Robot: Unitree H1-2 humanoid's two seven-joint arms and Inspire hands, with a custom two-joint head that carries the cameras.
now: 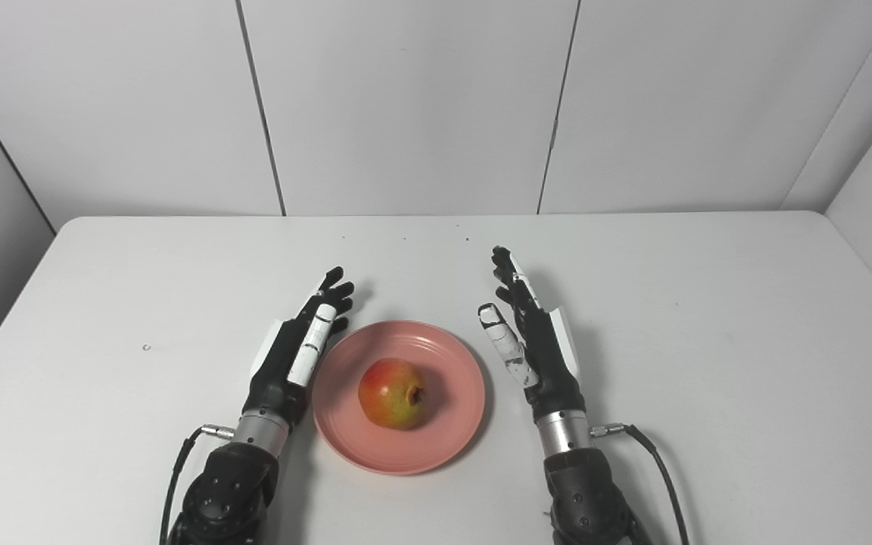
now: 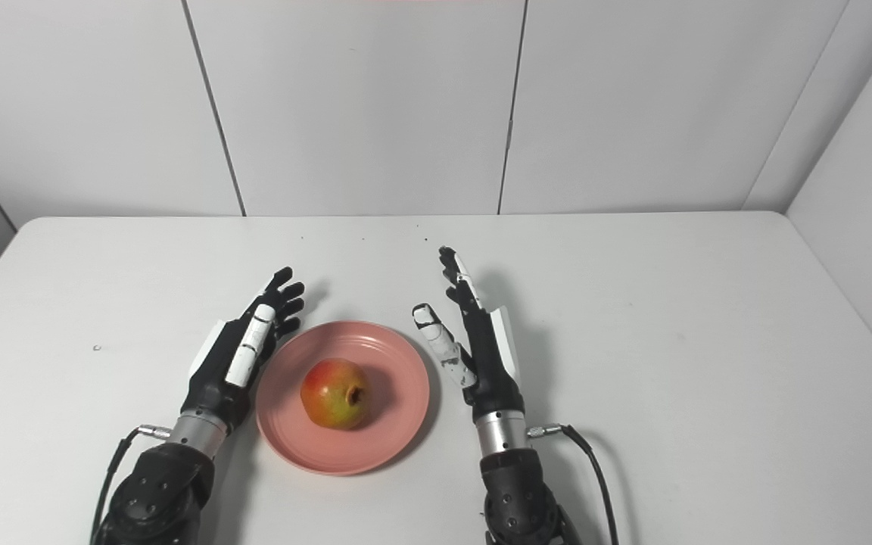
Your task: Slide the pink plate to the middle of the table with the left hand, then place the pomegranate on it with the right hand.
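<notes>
While both hands (image 1: 296, 356) (image 1: 534, 341) flank it, pomegranate (image 1: 393, 393) tops plate (image 1: 447, 439).

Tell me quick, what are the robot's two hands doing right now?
Left hand: open, holding nothing, beside the pink plate.
Right hand: open, holding nothing; the pomegranate sits on the plate.

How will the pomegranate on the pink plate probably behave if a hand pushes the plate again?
The pomegranate is round and lies on its side, so it would probably roll on a sudden push. The pink plate has a raised rim, which may stop it. The plate looks smooth and shallow, so it likely slides easily on the table. Both hands are open beside it.
</notes>
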